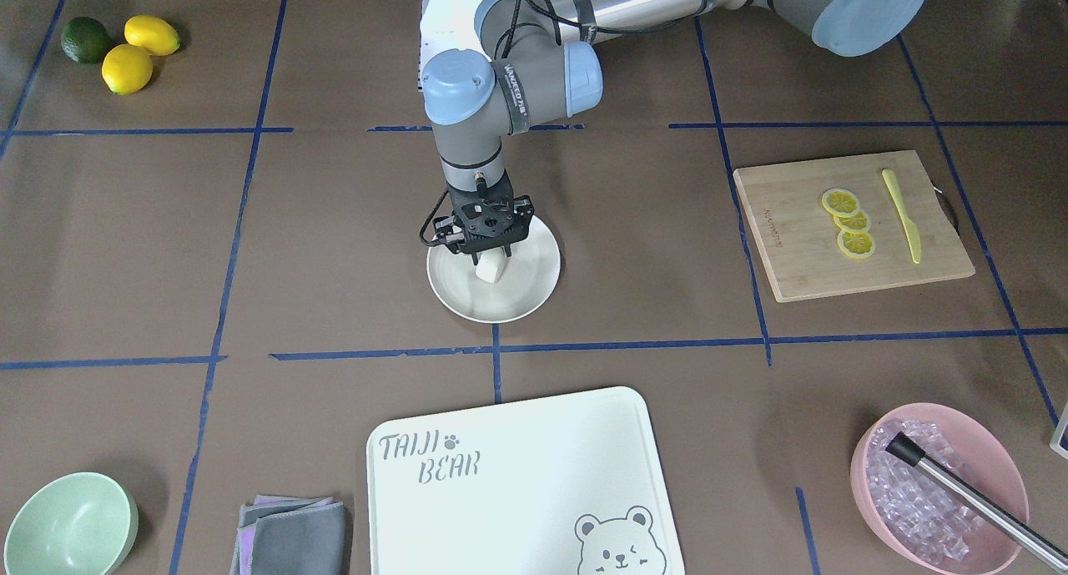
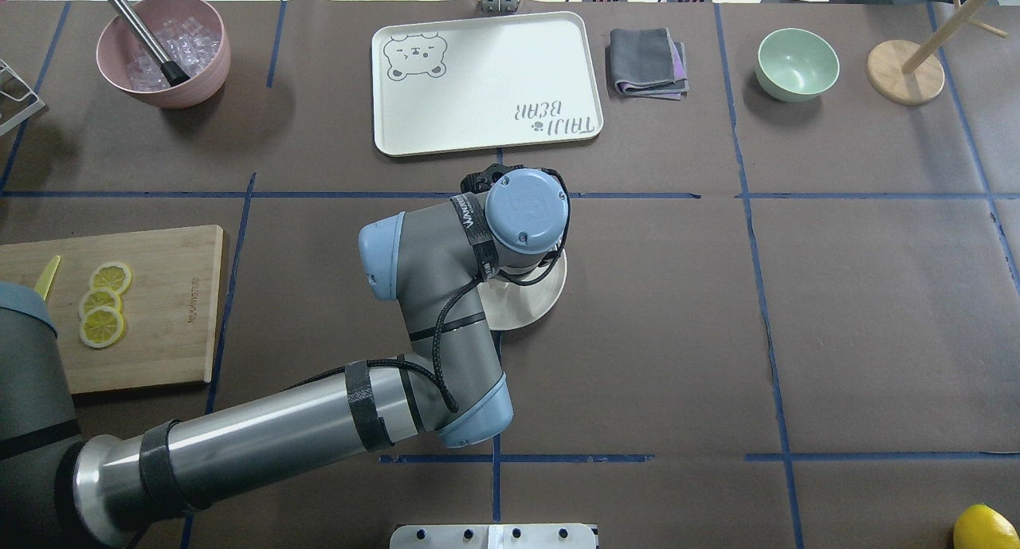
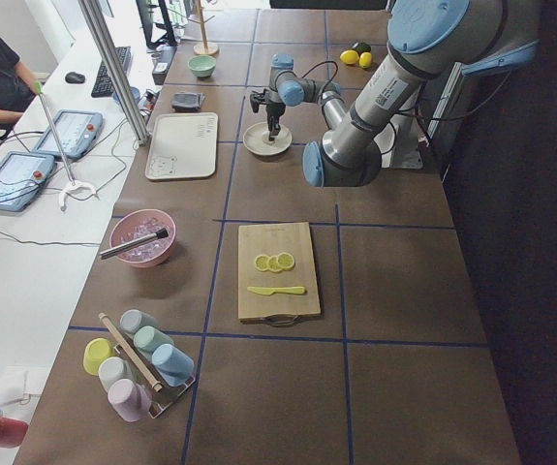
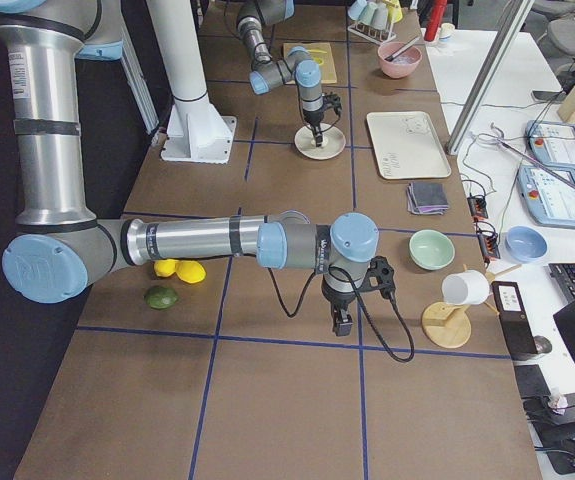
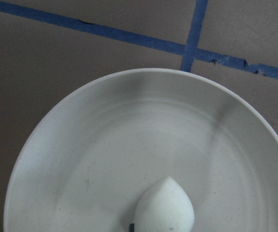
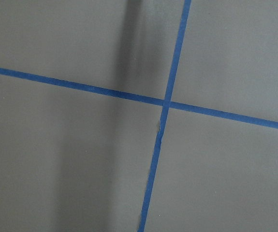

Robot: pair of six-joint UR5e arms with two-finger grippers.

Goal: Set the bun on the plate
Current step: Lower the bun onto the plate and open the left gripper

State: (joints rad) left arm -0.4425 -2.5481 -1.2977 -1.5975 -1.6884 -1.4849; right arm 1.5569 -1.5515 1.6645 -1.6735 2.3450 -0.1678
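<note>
The small white bun [image 1: 491, 269] sits tilted between the fingers of my left gripper [image 1: 491, 258], low over the round cream-white plate [image 1: 527, 284] at the table's middle. The jaws are opening around the bun. In the left wrist view the bun [image 5: 165, 208] shows at the bottom edge over the plate [image 5: 129, 140]. From overhead the left wrist hides the bun, and only the plate's rim [image 2: 530, 308] shows. My right gripper [image 4: 342, 322] hangs over bare table in the exterior right view only; I cannot tell whether it is open or shut.
A white bear-print board [image 1: 517, 475] lies near the plate. A wooden cutting board [image 1: 793, 249] carries lemon slices and a yellow knife. Elsewhere stand a pink bowl of ice [image 1: 868, 466], a mint-green bowl [image 1: 67, 525], a folded grey cloth [image 1: 292, 533] and whole lemons [image 1: 127, 68].
</note>
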